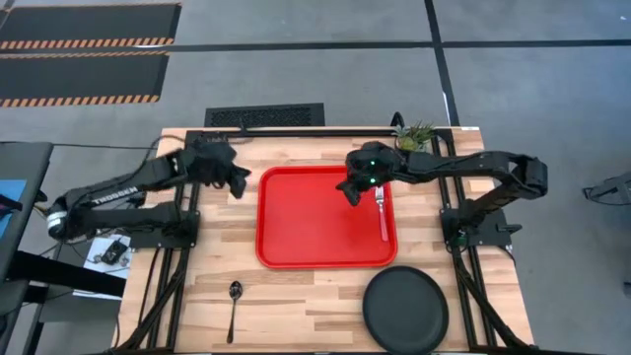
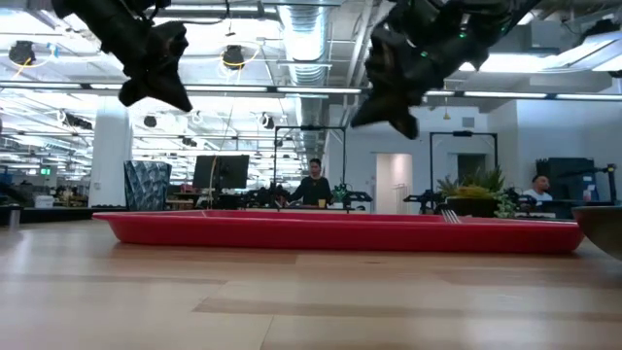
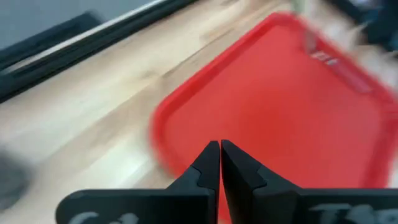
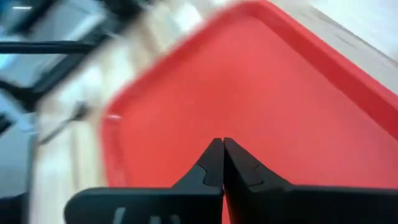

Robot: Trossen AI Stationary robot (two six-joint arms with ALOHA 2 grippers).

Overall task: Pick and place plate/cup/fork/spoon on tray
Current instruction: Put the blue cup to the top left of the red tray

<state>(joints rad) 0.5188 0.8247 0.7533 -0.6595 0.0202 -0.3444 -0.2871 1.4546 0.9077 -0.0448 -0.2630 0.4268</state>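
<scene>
The red tray (image 1: 315, 222) lies in the middle of the wooden table. The pink fork (image 1: 382, 212) lies inside it along its right rim. The dark spoon (image 1: 234, 301) lies on the table near the front edge, left of the tray. The black plate (image 1: 405, 309) lies on the table at the front right. The cup is not in view. My right gripper (image 1: 352, 193) is shut and empty, raised over the tray's far right part, left of the fork. My left gripper (image 1: 240, 183) is shut and empty, raised beside the tray's far left corner.
A small potted green plant (image 1: 414, 134) stands at the table's far edge behind the tray's right corner. Bare wood lies left of the tray and in front of it between spoon and plate. People sit at desks in the room beyond the table (image 2: 313, 185).
</scene>
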